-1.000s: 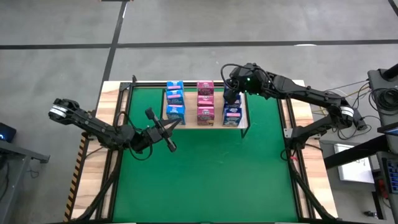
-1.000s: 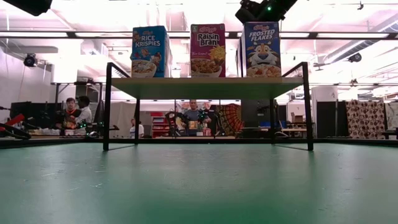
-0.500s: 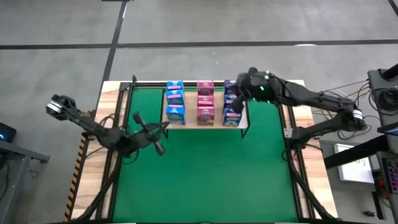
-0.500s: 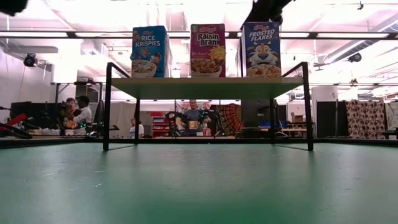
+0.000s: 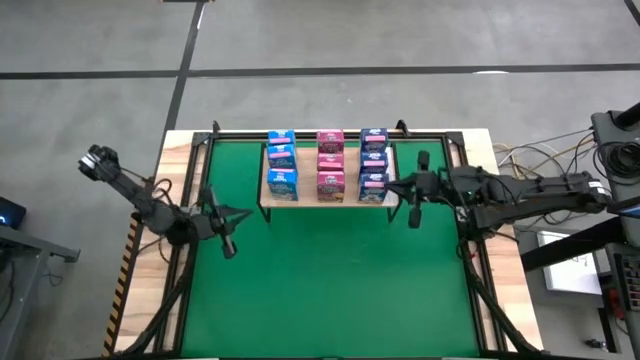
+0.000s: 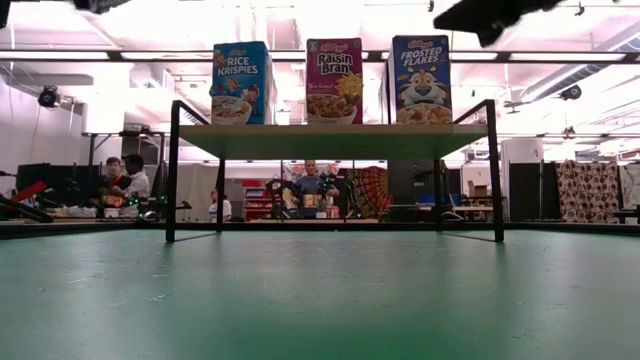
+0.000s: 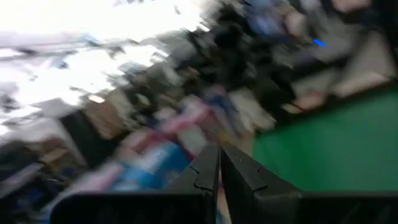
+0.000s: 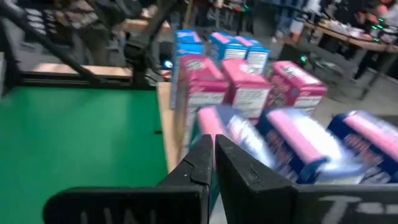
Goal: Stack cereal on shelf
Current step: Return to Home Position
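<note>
A pale wooden tabletop (image 5: 148,290) carries one green mat (image 5: 330,290) that covers most of it. At the far edge of the mat stands one shelf (image 5: 306,190), a light-wood board in a black frame, raised on black legs.

Two dark arms reach in from the sides. The left gripper (image 5: 243,213) hangs over the mat's left part, well apart from the shelf. Its wrist view shows the two fingers (image 7: 205,171) drawn together with nothing between them. The right gripper (image 5: 392,187) hangs just beside the shelf's front right corner, apart from the boxes. Its fingers (image 8: 200,155) are likewise pressed together and hold nothing.

Nine cereal boxes stand upright on the shelf in three rows running front to back:
- three light blue boxes (image 5: 281,160) on the left
- three pink boxes (image 5: 330,160) in the middle
- three dark blue boxes (image 5: 374,160) on the right

In the low view, part of the right arm (image 6: 490,14) crosses the top edge above the front dark blue box. Several people (image 6: 130,180) show in the room beyond, under the shelf board.
</note>
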`<action>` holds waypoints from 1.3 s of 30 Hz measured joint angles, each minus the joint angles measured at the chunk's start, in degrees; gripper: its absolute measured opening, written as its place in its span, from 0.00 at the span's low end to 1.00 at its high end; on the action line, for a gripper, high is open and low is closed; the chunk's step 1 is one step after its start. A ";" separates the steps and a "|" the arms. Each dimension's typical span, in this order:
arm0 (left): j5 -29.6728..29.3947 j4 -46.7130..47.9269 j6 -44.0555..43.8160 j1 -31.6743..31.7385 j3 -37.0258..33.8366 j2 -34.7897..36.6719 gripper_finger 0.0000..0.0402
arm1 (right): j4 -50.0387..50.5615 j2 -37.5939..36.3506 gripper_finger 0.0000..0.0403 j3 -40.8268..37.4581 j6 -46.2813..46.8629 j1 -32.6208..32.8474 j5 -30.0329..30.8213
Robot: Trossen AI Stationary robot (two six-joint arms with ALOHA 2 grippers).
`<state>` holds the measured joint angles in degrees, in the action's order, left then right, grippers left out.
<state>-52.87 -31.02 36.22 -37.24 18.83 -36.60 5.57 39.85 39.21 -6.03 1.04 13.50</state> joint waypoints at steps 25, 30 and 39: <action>30.70 31.24 -20.76 0.71 -2.24 22.88 0.00 | -11.85 -38.85 0.02 -30.10 -3.09 0.83 -8.09; 30.65 30.61 -20.78 0.75 -6.02 31.92 0.00 | -12.43 -38.98 0.02 -32.46 -5.69 0.82 -9.45; 25.44 23.24 -23.51 0.90 -17.05 36.64 0.00 | -17.10 -38.66 0.02 -38.50 -11.26 0.83 -10.73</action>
<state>-27.43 -7.78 12.71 -36.34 1.79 0.03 -11.53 1.19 0.71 -17.30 1.87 2.77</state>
